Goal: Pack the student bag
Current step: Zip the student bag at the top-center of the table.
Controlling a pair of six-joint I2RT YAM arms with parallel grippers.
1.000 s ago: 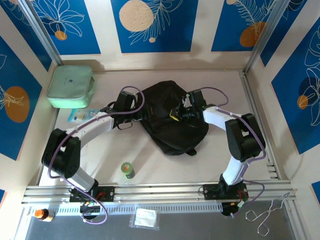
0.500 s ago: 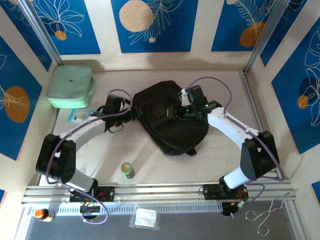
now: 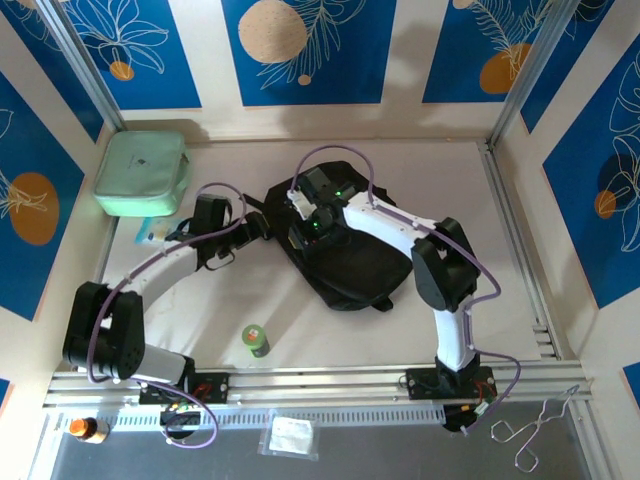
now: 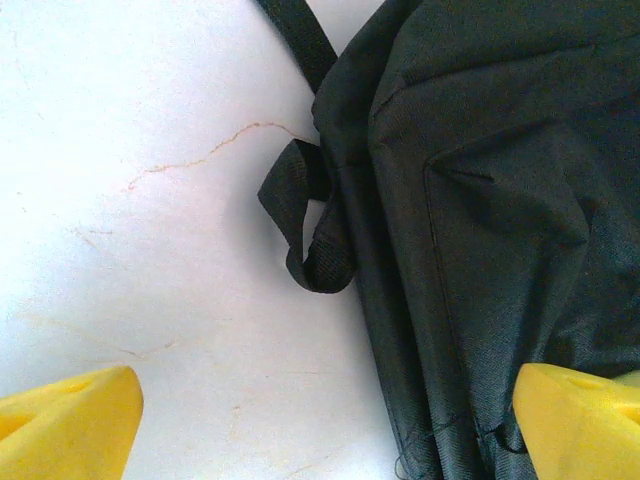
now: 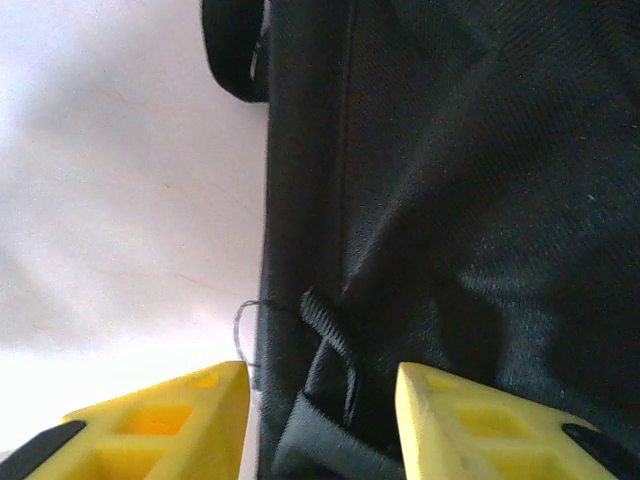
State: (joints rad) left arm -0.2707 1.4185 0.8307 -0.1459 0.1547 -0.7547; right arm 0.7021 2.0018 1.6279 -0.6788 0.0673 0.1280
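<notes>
Right tool (image 5: 325, 410): spread, your nearer arm, astride the student bag (image 3: 350, 250) left edge.
Left tool (image 4: 320, 420): spread, bag rightward.

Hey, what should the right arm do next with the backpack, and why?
Probably ease the right gripper down and close on the small black tab at the student bag's edge; its open jaws straddle that tab.

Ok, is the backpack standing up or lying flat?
Lying flat: the student bag is slumped on the table, one broad face turned up to the top camera.
</notes>
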